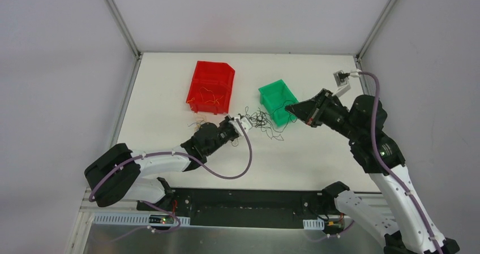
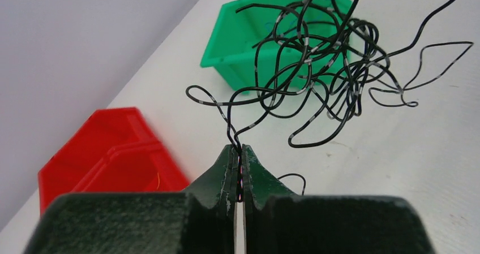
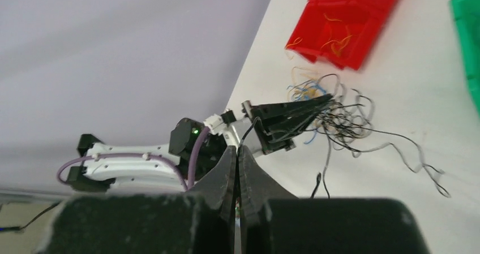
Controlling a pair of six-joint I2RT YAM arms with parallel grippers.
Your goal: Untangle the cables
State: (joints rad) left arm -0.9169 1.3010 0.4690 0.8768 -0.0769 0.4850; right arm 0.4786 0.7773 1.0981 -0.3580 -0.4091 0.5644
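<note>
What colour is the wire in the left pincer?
The wire in the left pincer is black with pale grey bands; left wrist view shows it best.

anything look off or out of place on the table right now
Nothing damaged. The cables hang in a tangled clump above the table between the two grippers, with a few strands straggling outside it near the red bin. The left gripper pinches one dark strand.

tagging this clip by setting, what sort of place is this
Most likely a lab robot workcell: a white table boxed in by plain panels on aluminium framing, left arm and right arm mounted at its near edge, and a red bin, green bin and tangled cables as props.
</note>
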